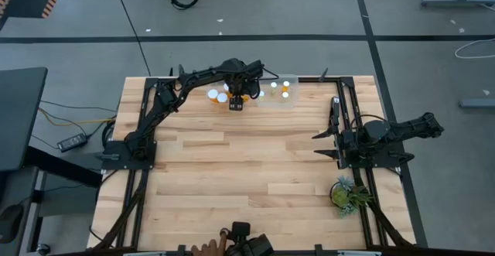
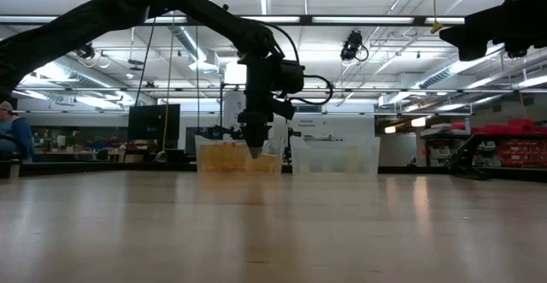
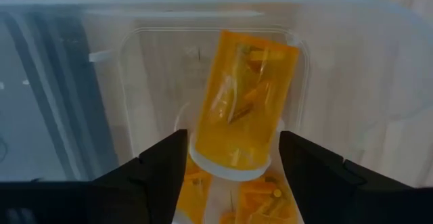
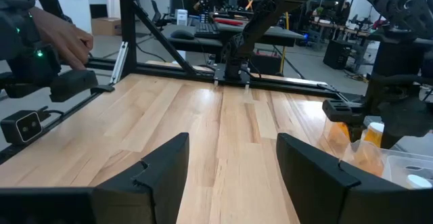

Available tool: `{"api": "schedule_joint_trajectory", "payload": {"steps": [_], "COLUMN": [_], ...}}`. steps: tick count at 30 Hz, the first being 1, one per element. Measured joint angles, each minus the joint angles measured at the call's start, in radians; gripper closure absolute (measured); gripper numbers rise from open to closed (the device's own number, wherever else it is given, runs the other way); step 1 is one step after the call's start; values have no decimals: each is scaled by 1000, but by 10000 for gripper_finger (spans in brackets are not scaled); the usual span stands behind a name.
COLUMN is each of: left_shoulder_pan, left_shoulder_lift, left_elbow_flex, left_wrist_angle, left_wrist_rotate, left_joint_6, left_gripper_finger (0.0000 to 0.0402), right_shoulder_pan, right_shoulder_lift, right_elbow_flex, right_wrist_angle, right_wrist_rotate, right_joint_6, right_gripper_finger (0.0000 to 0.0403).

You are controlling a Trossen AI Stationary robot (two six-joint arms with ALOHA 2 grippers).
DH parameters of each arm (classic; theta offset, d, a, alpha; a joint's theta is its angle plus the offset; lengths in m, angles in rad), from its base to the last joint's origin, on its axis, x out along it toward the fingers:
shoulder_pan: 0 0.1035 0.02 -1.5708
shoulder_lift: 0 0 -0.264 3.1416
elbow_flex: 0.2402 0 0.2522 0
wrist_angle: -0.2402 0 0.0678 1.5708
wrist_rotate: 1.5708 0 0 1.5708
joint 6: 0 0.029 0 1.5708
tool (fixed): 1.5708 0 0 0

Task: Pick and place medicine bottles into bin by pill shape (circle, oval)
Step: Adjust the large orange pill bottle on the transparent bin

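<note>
Left hand (image 1: pixel 236 104) is out at the far edge of the desk (image 1: pixel 247 171), hanging over the left clear bin (image 2: pixel 238 156). In my left wrist feed the fingers (image 3: pixel 159 166) stand wide apart with a bottle's white cap end between them. It's a medicine bottle (image 3: pixel 245 105): translucent orange-amber, tilted, white cap end toward the camera, yellow pills visible through the wall. Can't call the pill shape from here. More amber bottle tops (image 3: pixel 260 200) sit under it in the same bin.

From the high view, white caps (image 1: pixel 214 95) cluster around that hand. A second clear bin (image 1: pixel 282 90) sits just beside it on the right with several smaller white-capped bottles (image 1: pixel 285 87) inside. In the low view that right bin (image 2: pixel 336 156) looks pale, the left one amber.

Right hand (image 1: pixel 325 144) is parked well apart, by its base at the desk's right edge. Its wrist feed shows both fingers (image 4: pixel 162 166) spread wide, empty, looking across the bare wood toward the left arm and the bins.

Green plant (image 1: pixel 348 194) is near the right arm base. A person's hand (image 1: pixel 205 249) shows at the near edge of the desk.
</note>
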Motion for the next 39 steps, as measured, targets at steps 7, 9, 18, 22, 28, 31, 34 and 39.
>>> {"api": "schedule_joint_trajectory", "payload": {"steps": [7, 9, 18, 22, 28, 31, 34, 39], "left_shoulder_pan": [0, 0, 4, 6, 5, 5, 7, 10], "left_shoulder_lift": [5, 14, 18, 18, 18, 18, 18, 18], "left_elbow_flex": [0, 0, 0, 0, 0, 0, 0, 0], "left_wrist_angle": [3, 3, 11, 28, 32, 48, 65, 67], "left_wrist_rotate": [0, -4, 2, 1, 1, 20, 26, 26], "left_joint_6": [-4, -10, -37, -36, -40, -38, -59, -81], "left_gripper_finger": [187, 187, 131, 123, 141, 142, 126, 87], "right_shoulder_pan": [0, 0, 0, 0, 0, 0, 0, 0], "right_shoulder_lift": [0, 0, 0, 0, 0, 0, 0, 0], "right_elbow_flex": [0, 0, 0, 0, 0, 0, 0, 0], "right_wrist_angle": [0, 0, 0, 0, 0, 0, 0, 0], "right_wrist_rotate": [0, 0, 0, 0, 0, 0, 0, 0], "right_joint_6": [0, 0, 0, 0, 0, 0, 0, 0], "right_gripper_finger": [173, 173, 173, 173, 173, 173, 173, 173]}}
